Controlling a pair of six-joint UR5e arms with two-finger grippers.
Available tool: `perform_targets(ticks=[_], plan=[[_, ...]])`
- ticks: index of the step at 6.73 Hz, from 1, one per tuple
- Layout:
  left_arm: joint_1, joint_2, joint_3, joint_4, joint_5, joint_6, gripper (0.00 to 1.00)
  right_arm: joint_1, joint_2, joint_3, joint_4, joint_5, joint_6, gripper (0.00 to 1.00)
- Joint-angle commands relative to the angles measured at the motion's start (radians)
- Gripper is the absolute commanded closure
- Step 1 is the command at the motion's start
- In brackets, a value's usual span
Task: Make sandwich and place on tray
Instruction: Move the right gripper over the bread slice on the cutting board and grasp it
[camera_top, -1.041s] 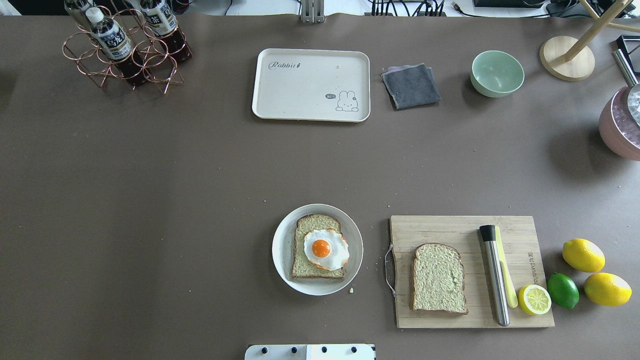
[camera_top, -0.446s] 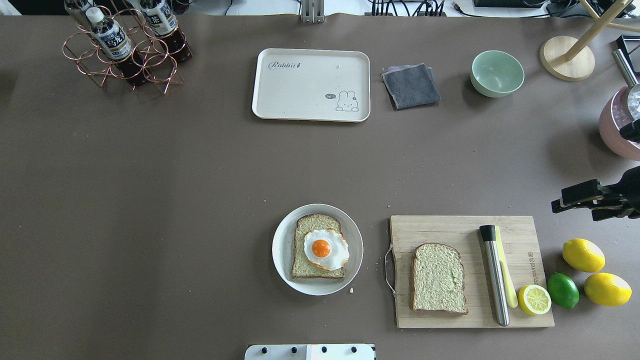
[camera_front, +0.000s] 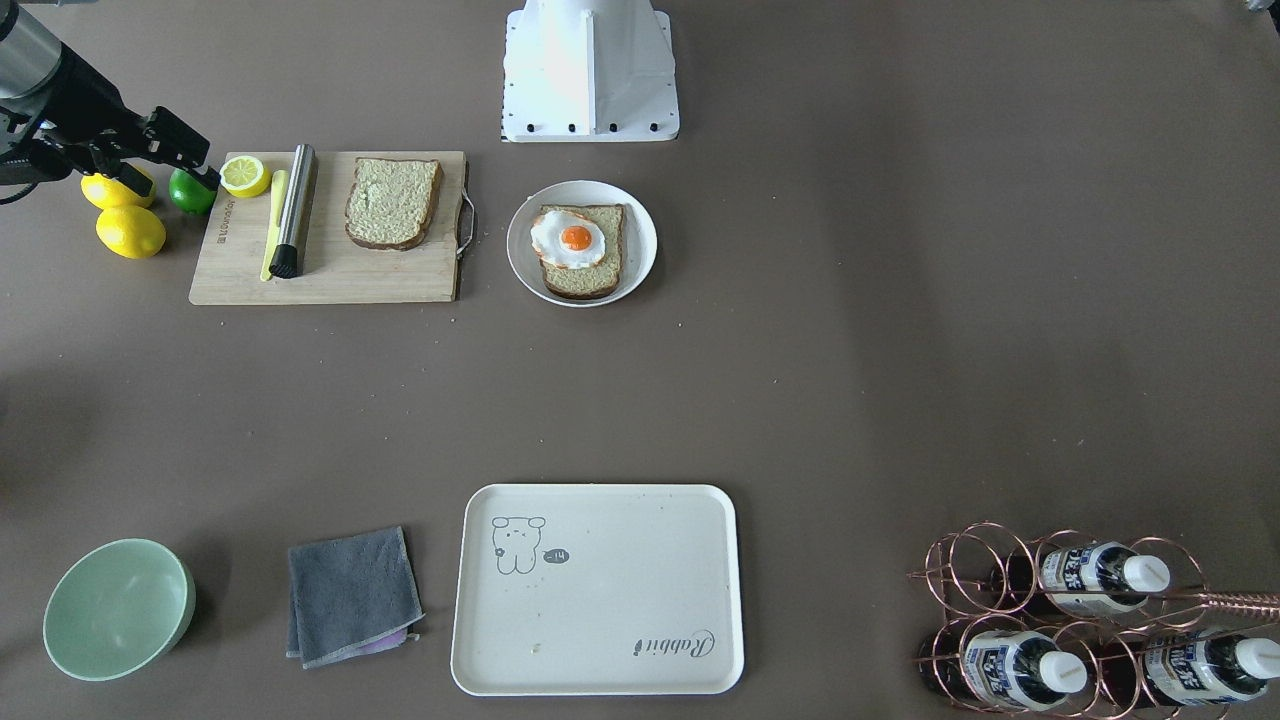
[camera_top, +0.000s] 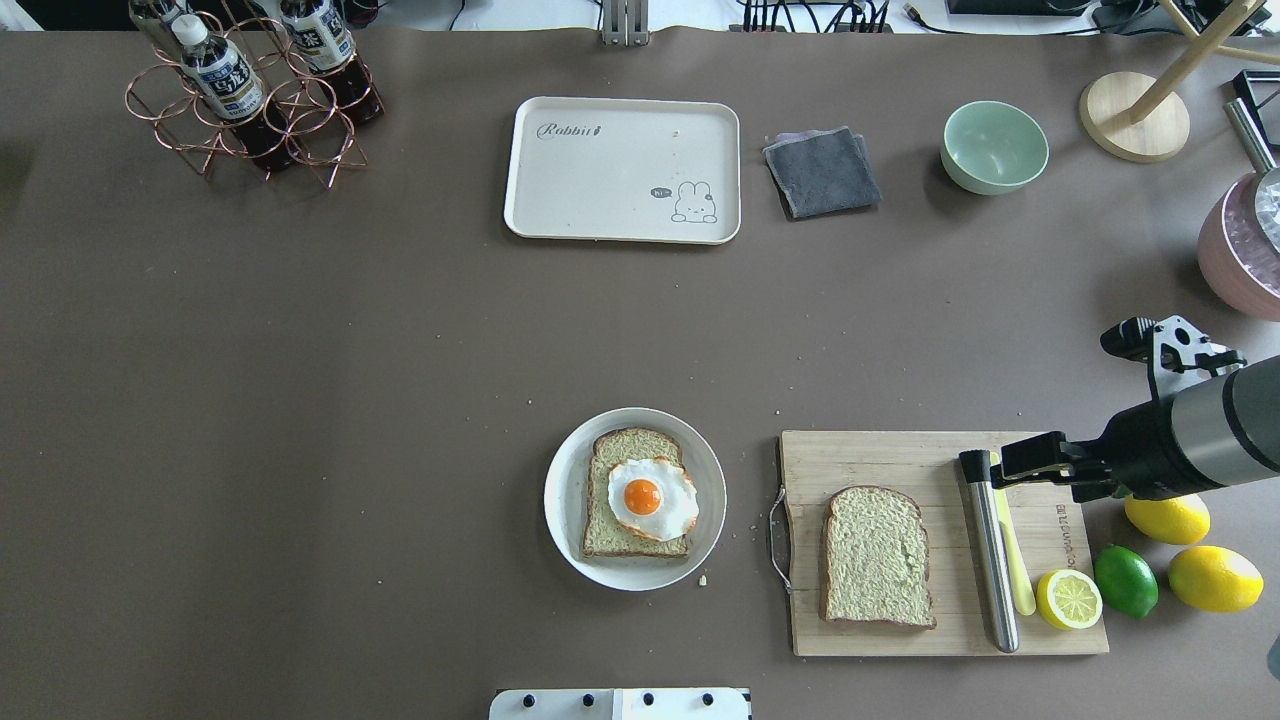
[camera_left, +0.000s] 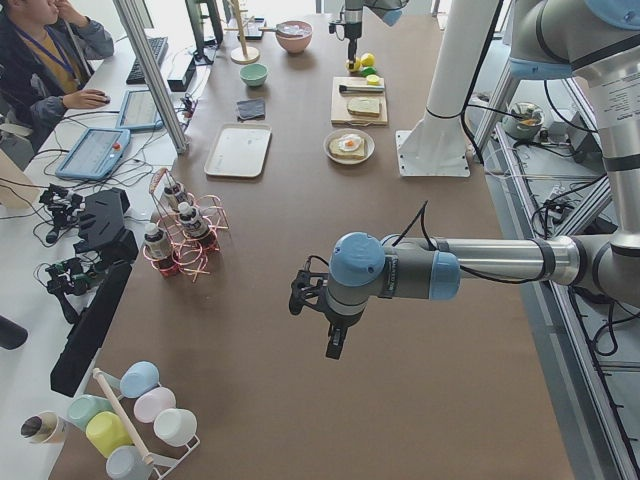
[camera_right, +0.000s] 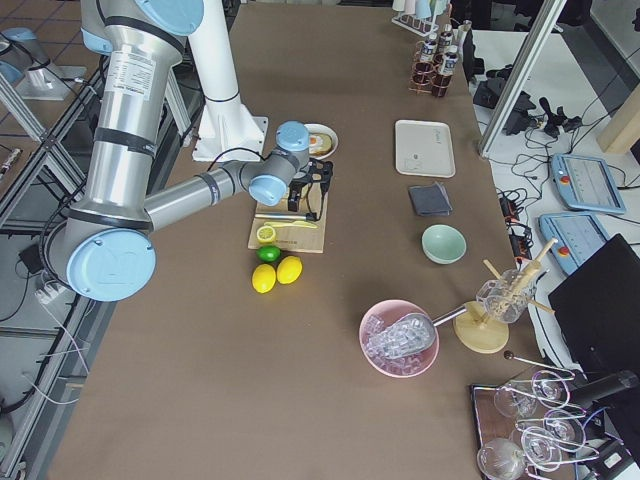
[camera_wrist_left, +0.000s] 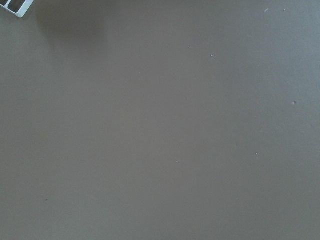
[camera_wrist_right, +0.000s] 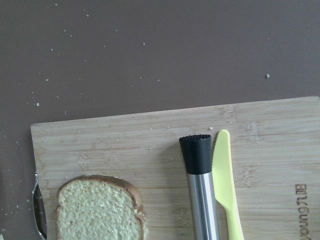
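Note:
One slice of wholegrain bread (camera_top: 618, 520) with a fried egg (camera_top: 650, 497) on top lies on a round white plate (camera_top: 560, 500). The second slice (camera_top: 877, 555) lies on the wooden cutting board (camera_top: 880, 455) and shows in the right wrist view (camera_wrist_right: 97, 212). The cream tray (camera_top: 620, 170) stands empty at the far middle. My right gripper (camera_top: 1012, 470) hovers over the board's right end above the steel muddler (camera_top: 990, 550); its jaws look open and empty. My left gripper (camera_left: 335, 345) shows only in the exterior left view, far from the food; it is empty, but I cannot tell whether it is open.
A yellow knife (camera_top: 1015, 560), a lemon half (camera_top: 1068, 598), a lime (camera_top: 1125, 580) and two lemons (camera_top: 1215, 578) lie at the board's right. A grey cloth (camera_top: 822, 172), a green bowl (camera_top: 994, 147), a bottle rack (camera_top: 250, 90) and a pink ice bowl (camera_top: 1240, 250) stand farther back.
My right arm has come in from the right edge and moved left and nearer, from beside the table's edge to over the cutting board's right end. Nothing else has moved.

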Motion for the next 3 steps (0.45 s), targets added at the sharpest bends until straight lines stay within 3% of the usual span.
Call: perform_targets(ticks=[1, 2, 3], plan=[[0.0, 0.0, 0.001, 0.0, 0.0, 0.0, 0.03, -0.15, 0.024, -0.005, 0.002, -0.103, 0.087, 0.03], [-0.001, 0.0, 0.001, 0.0, 0.0, 0.0, 0.03, -0.222, 0.076, -0.029, 0.002, -0.19, 0.136, 0.05], [-0.002, 0.0, -0.001, 0.0, 0.0, 0.0, 0.03, -0.255, 0.094, -0.061, 0.007, -0.198, 0.142, 0.07]])
